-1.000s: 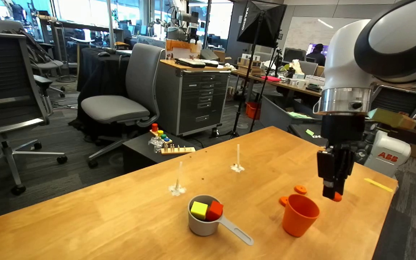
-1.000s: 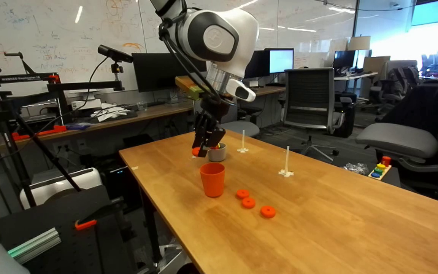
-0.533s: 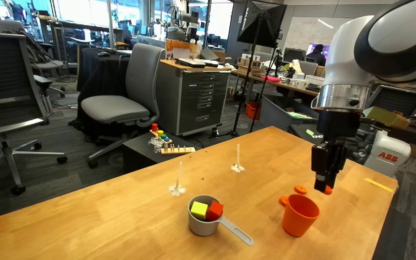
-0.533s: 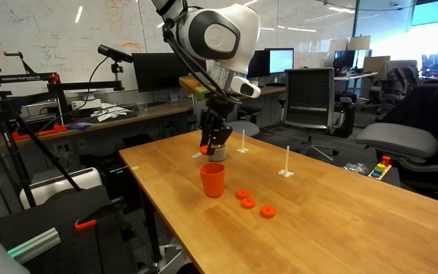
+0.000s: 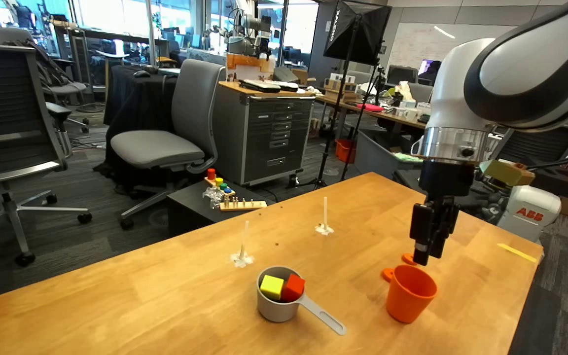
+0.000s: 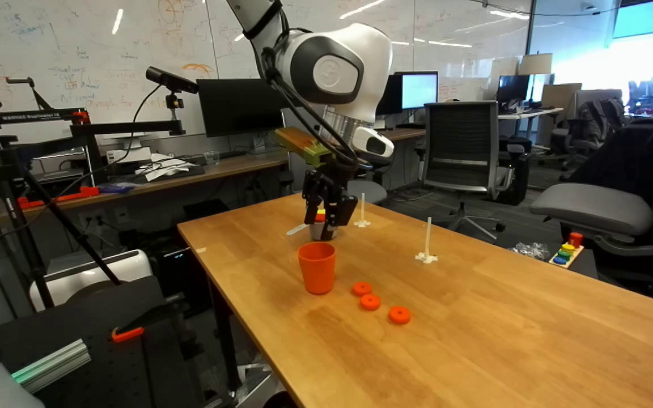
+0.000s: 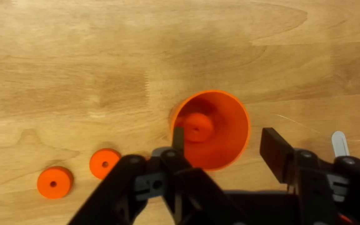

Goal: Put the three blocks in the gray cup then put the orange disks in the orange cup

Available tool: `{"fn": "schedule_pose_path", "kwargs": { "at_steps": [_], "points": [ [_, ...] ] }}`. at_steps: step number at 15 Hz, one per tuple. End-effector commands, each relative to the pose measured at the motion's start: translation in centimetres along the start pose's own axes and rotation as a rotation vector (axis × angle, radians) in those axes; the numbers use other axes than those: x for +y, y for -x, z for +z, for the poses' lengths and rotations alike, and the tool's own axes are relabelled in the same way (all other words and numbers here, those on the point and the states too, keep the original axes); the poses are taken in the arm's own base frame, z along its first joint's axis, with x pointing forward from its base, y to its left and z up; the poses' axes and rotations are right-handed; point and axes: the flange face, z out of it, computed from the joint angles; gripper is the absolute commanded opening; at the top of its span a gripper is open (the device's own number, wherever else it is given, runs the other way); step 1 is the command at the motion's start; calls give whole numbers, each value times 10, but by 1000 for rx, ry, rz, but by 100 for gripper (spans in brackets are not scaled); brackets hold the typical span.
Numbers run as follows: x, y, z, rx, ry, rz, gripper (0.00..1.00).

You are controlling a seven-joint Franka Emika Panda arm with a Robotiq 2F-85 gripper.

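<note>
Now, the black two-finger gripper hangs above the bright orange tapered cup, with its fingers well apart. Half a second earlier, in both exterior views, an orange disk was at its fingertips; at this moment, one flat round orange disk is seen inside the cup, although I cannot tell if it rests on the bottom. Near the cup, three more orange disks lie on the wooden desk, in the same places as before. Further from them stands the short round gray cup with a straight handle; the yellow-green block and the red block sit in it, unchanged. Between both cups there is a stretch of desk top. The orange cup is nearer to one long edge; toward the opposite long edge, two thin pale upright rods stand on whitish bases. Beyond the disks, in an exterior view, broad wood runs to the far corner.
</note>
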Motion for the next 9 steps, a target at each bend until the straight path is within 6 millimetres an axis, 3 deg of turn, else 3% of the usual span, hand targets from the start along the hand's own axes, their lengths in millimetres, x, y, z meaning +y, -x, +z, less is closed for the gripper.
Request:
{"fn": "schedule_pose_path", "kwargs": {
  "at_steps": [1,6,9],
  "points": [
    [-5,-12,-2,18,5,-45,98],
    [1,-17,-8,20,4,-33,100],
    [15,-19,-14,27,7,-2,100]
  ]
}}
